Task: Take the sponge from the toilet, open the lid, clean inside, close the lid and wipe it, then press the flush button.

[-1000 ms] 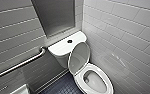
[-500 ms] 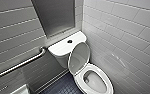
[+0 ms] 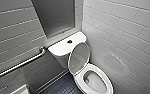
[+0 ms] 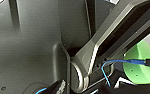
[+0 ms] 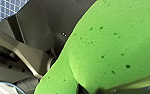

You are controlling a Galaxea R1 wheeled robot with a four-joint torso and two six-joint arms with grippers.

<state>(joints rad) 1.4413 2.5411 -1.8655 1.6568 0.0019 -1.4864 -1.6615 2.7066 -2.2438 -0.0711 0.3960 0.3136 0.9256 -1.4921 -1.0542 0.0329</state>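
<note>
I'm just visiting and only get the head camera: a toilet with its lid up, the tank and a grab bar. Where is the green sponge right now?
Observer: The sponge is pressed close to the right wrist camera, a bright green surface dotted with small dark pores.
Operator: Does the left arm's camera catch it too?
Observer: Yes. There, one rounded green end of it pokes out past the robot's own dark parts, and a blue wire crosses in front of it.
</note>
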